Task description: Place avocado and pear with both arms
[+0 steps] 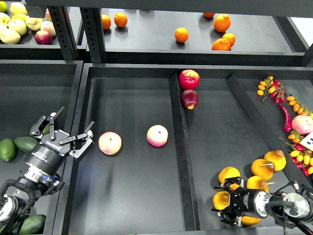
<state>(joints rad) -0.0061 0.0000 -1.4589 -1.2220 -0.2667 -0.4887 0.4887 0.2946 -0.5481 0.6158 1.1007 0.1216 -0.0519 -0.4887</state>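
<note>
The right arm sits low over its fruit and the left is held level over the divider, neither holding anything I can confirm. The left gripper (68, 128) has its fingers spread wide beside the dark green egg-shaped avocado (27, 143), which lies in the left bin with another green fruit (7, 149) touching it. The right gripper (221, 202) is buried among squat golden-yellow pears (261, 169); I cannot tell whether its fingers are closed on one. Risks, as I judge them: the smooth avocado slipping sideways from a skewed pinch, or crowded pears being knocked or dragged along.
</note>
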